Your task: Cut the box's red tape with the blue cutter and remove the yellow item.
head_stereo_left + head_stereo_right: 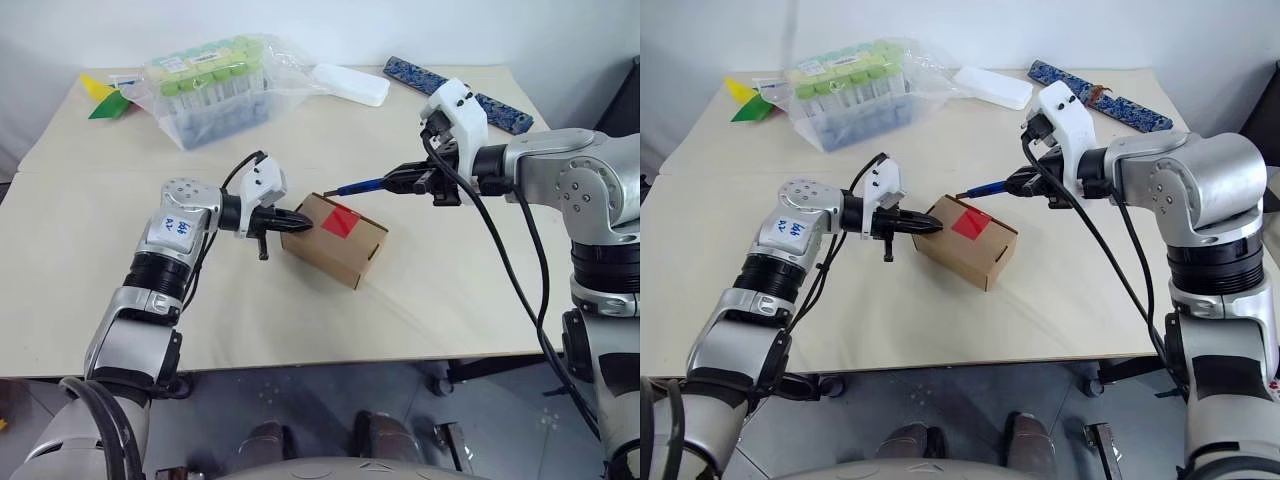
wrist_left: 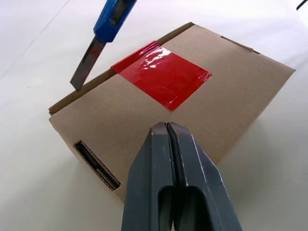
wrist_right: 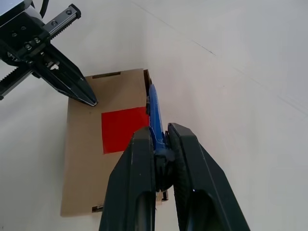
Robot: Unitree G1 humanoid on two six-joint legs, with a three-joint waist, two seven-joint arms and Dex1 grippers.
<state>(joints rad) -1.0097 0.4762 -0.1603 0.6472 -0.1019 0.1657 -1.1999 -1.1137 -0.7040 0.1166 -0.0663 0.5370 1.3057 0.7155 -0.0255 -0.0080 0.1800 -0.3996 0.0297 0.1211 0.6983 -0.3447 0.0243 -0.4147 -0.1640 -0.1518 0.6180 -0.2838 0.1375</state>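
**Cutter blade at the box's far edge, left gripper bracing the near side**

Presently the box [image 1: 335, 238] lies flat on the pale table [image 1: 450, 290], roughly mid-table, flaps closed. The red tape [image 2: 161, 74] sits on its top face, reaching the far edge seam, and looks uncut.

Left gripper [image 1: 303, 217]: jaws fully closed on nothing, tips together, resting on or just above the box's top face near its left edge; contact cannot be confirmed from these views.

Right gripper [image 1: 395, 181]: fingers clamped on the blue cutter [image 1: 360, 186], which points toward the box. In the left wrist view the metal blade [image 2: 86, 65] is extended, its tip at the box's far top edge just beside the tape's corner.

The yellow item is not seen; the box is shut.

Background, far side of table: a clear bag of green-capped tubes [image 1: 210, 85], a white flat case [image 1: 350, 84], a blue patterned bar [image 1: 460, 92], and yellow and green paper pieces [image 1: 103, 97] at the far left corner.
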